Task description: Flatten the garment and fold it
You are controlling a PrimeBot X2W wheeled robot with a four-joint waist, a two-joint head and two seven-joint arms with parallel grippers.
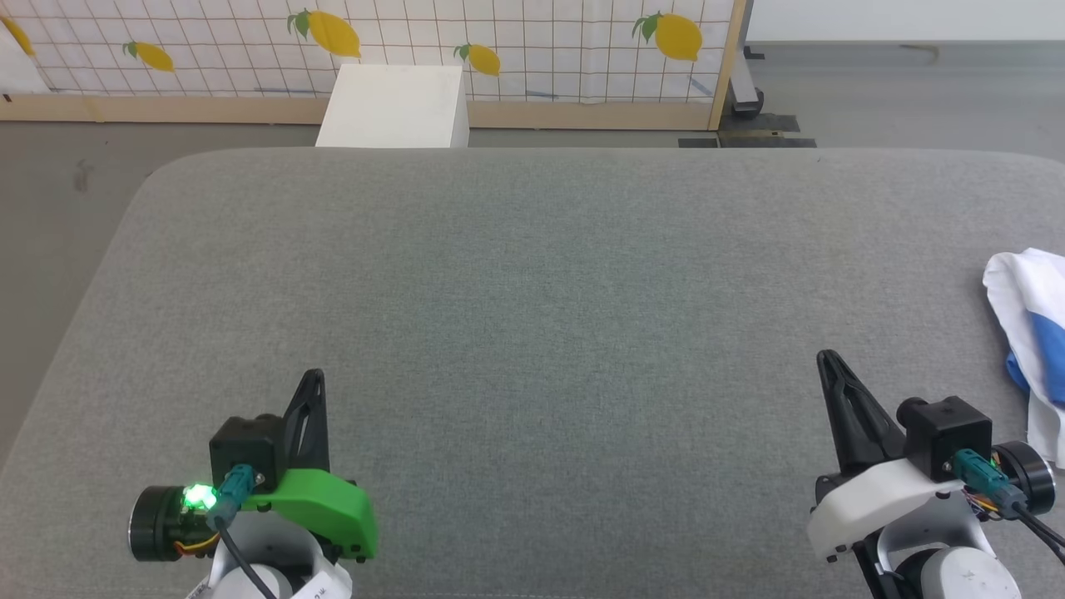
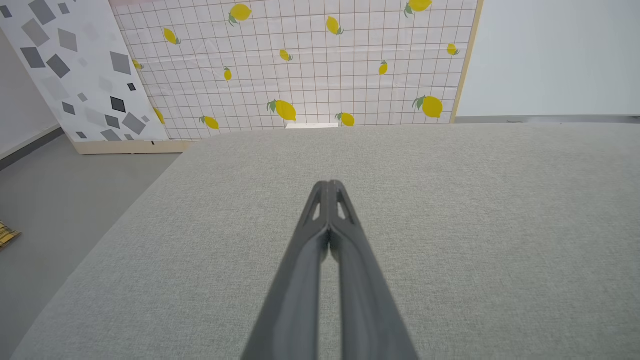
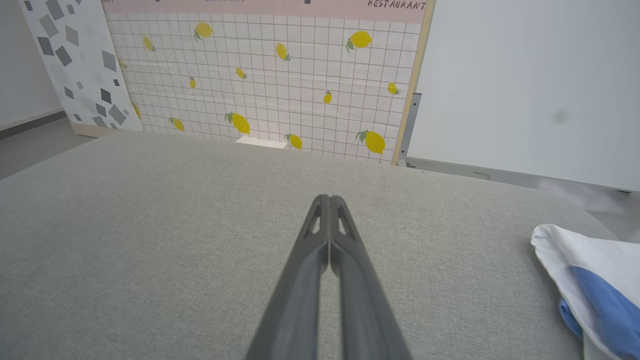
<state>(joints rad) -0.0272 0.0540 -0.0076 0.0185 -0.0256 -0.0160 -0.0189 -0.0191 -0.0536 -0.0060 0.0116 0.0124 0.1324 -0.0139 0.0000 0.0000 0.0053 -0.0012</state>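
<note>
The garment (image 1: 1027, 333), white with a bright blue part, lies bunched at the right edge of the grey padded table (image 1: 532, 291), cut off by the frame. In the right wrist view the garment (image 3: 590, 280) sits at the lower right. My right gripper (image 1: 825, 358) is shut and empty, to the left of the garment and apart from it; its fingertips (image 3: 329, 199) meet over bare table. At the lower left my left gripper (image 1: 314, 376) is shut with nothing in it, its tips (image 2: 328, 185) pressed together above the grey surface.
A white box (image 1: 395, 106) stands beyond the table's far edge, in front of a lemon-print grid panel (image 1: 416, 42). Grey floor runs along the table's left side (image 2: 60, 200). A panel with grey shapes (image 2: 75, 65) leans at the far left.
</note>
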